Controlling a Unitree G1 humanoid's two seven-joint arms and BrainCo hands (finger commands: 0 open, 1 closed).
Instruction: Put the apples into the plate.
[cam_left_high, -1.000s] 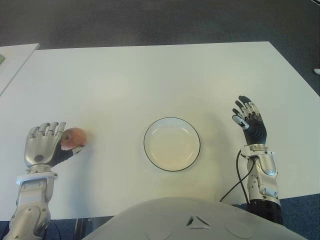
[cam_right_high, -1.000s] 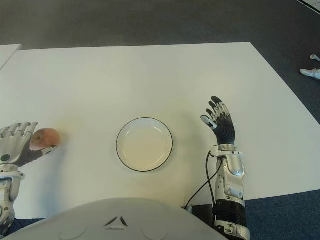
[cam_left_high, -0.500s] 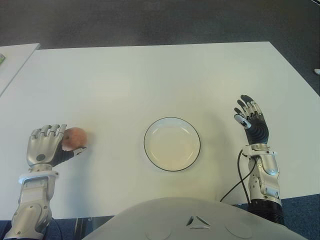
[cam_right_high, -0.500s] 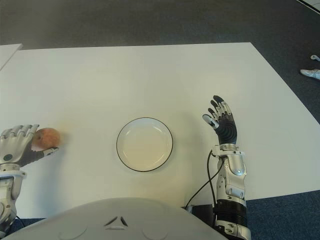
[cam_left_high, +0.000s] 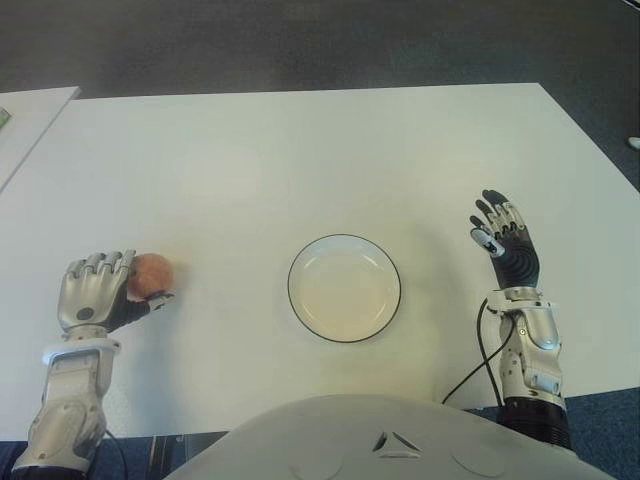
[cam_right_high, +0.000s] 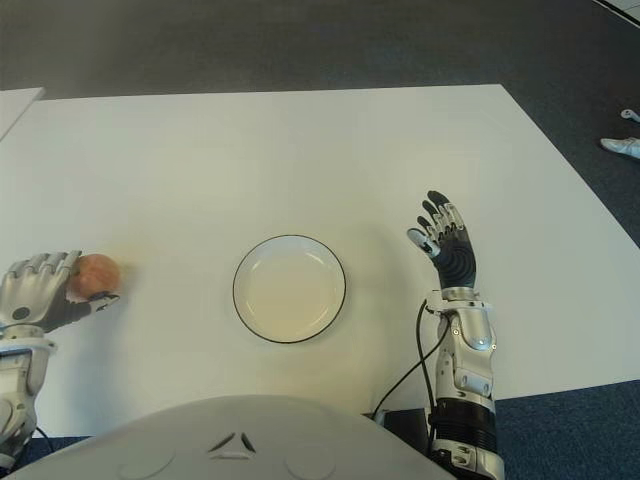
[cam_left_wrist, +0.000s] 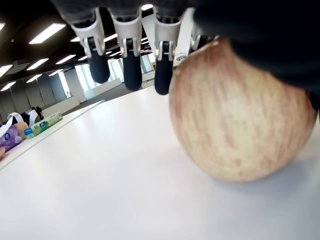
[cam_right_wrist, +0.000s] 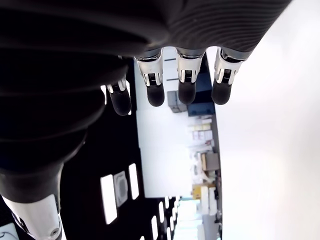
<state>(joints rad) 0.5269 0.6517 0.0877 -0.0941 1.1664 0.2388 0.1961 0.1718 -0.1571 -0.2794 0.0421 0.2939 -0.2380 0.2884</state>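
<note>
One round red-yellow apple (cam_left_high: 152, 273) is sitting near the white tabletop's (cam_left_high: 300, 160) left edge, the left hand (cam_left_high: 92, 295) cupping it loosely to grab; the right hand (cam_left_high: 505, 245) is waiting wide.

Left hand (cam_left_high: 93, 296): lowered toward the table.
Fingers curled further over the apple (cam_left_high: 152, 273); right hand (cam_left_high: 505, 245) unmoved.

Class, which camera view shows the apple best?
The left wrist view: the apple fills much of the frame's right half, sitting on the table. Both eye views show it small, partly hidden beside the left hand. The right wrist view misses it.
</note>
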